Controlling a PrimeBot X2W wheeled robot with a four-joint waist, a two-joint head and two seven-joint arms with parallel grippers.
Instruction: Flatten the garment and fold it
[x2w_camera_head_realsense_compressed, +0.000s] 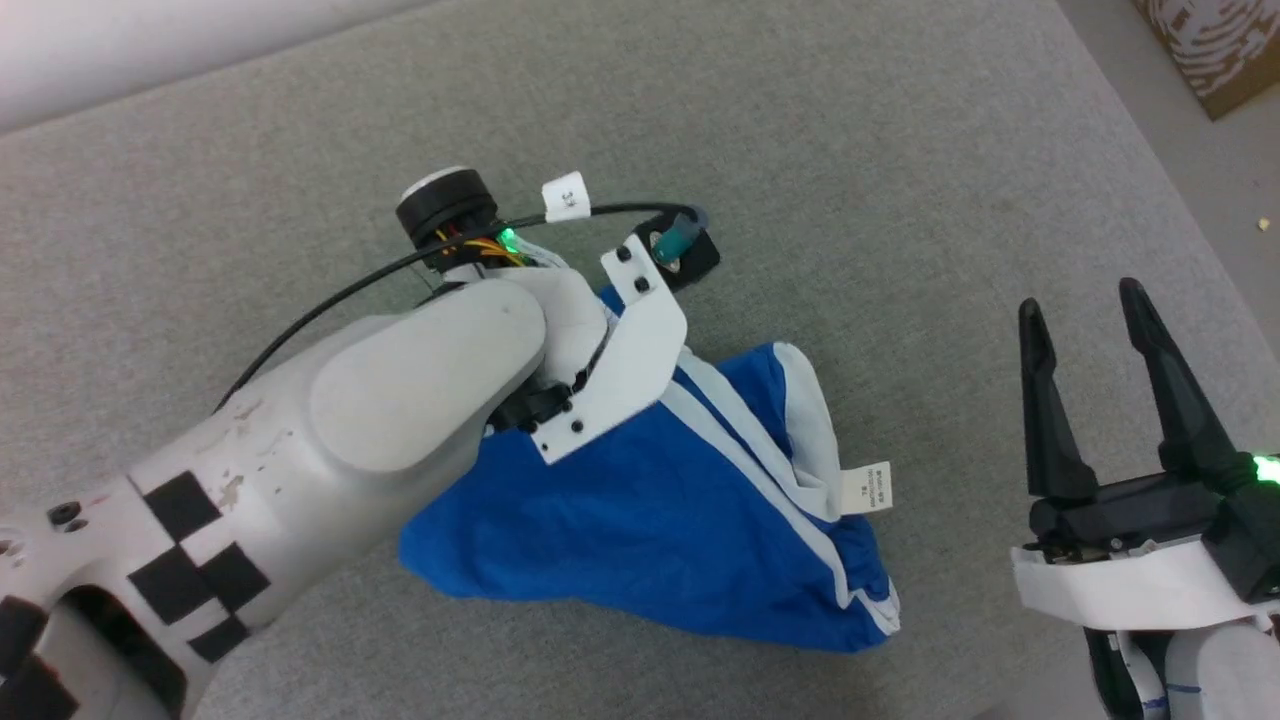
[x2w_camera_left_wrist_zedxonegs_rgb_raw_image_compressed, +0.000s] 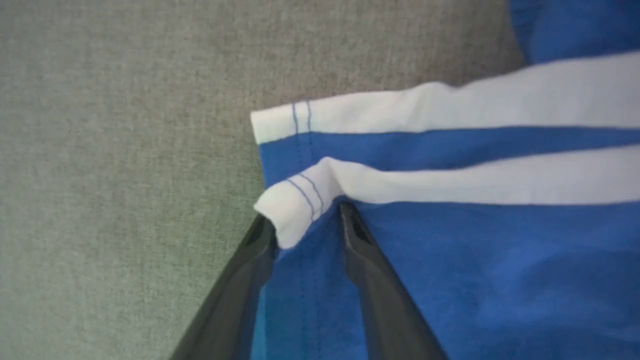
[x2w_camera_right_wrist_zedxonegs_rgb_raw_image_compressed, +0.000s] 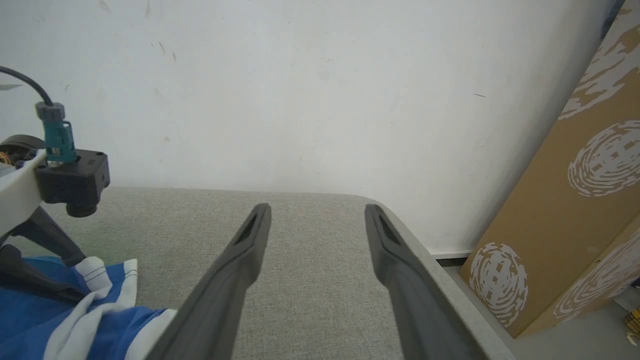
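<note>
The garment (x2w_camera_head_realsense_compressed: 650, 520) is a bright blue pair of shorts with white stripe trim, lying crumpled on the grey cushioned surface (x2w_camera_head_realsense_compressed: 800, 150). A small white label (x2w_camera_head_realsense_compressed: 866, 488) sticks out at its right edge. My left forearm and wrist (x2w_camera_head_realsense_compressed: 620, 350) reach over its upper left part and hide the fingers there. In the left wrist view my left gripper (x2w_camera_left_wrist_zedxonegs_rgb_raw_image_compressed: 306, 220) is open, its tips straddling a folded white hem corner of the garment (x2w_camera_left_wrist_zedxonegs_rgb_raw_image_compressed: 500, 275). My right gripper (x2w_camera_head_realsense_compressed: 1082, 300) hovers open and empty to the right of the shorts, over bare cushion (x2w_camera_right_wrist_zedxonegs_rgb_raw_image_compressed: 317, 209).
The cushion's right edge (x2w_camera_right_wrist_zedxonegs_rgb_raw_image_compressed: 440, 280) drops to the floor beside my right gripper. A brown patterned cardboard box (x2w_camera_right_wrist_zedxonegs_rgb_raw_image_compressed: 575, 210) leans against the white wall (x2w_camera_right_wrist_zedxonegs_rgb_raw_image_compressed: 300, 75) at the right. Bare cushion lies behind and left of the garment.
</note>
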